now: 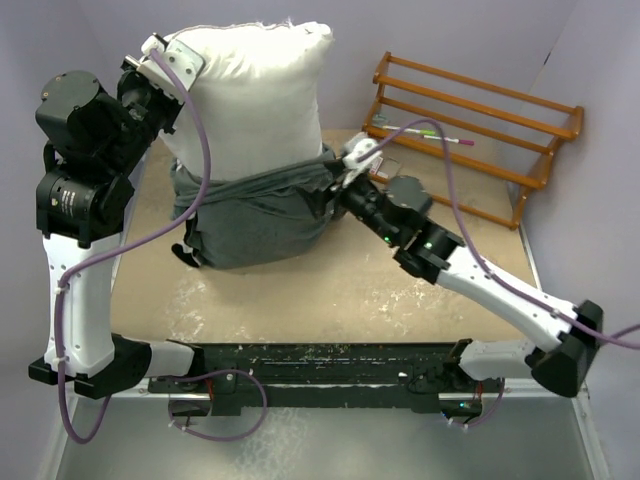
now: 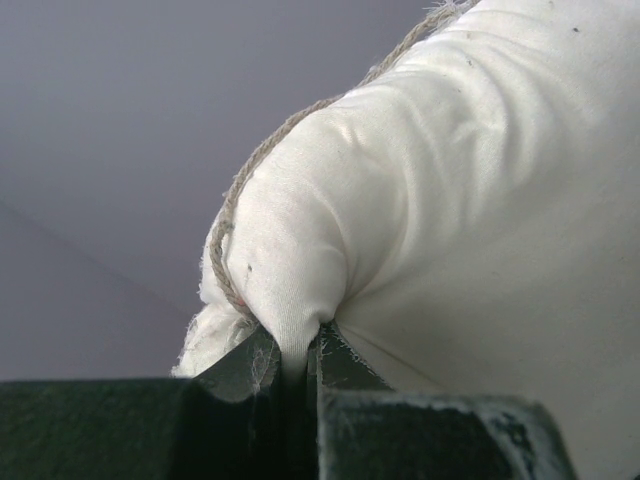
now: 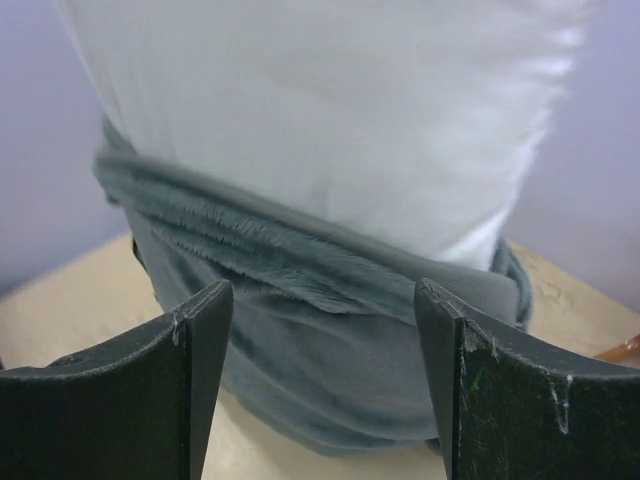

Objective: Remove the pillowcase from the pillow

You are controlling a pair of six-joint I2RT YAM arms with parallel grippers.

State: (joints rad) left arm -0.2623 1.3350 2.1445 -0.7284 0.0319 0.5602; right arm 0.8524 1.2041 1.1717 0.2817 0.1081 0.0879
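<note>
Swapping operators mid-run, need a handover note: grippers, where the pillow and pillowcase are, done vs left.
Left gripper: shut on the top corner of the pillow, holding it upright.
Right gripper: open, holding nothing, facing the bunched rim of the pillowcase.
Pillowcase: grey side out, bunched around the pillow's lower part, hanging above the table.
Done: upper pillow is bare.
Left: grip the rim and pull the case off the bottom end.
</note>
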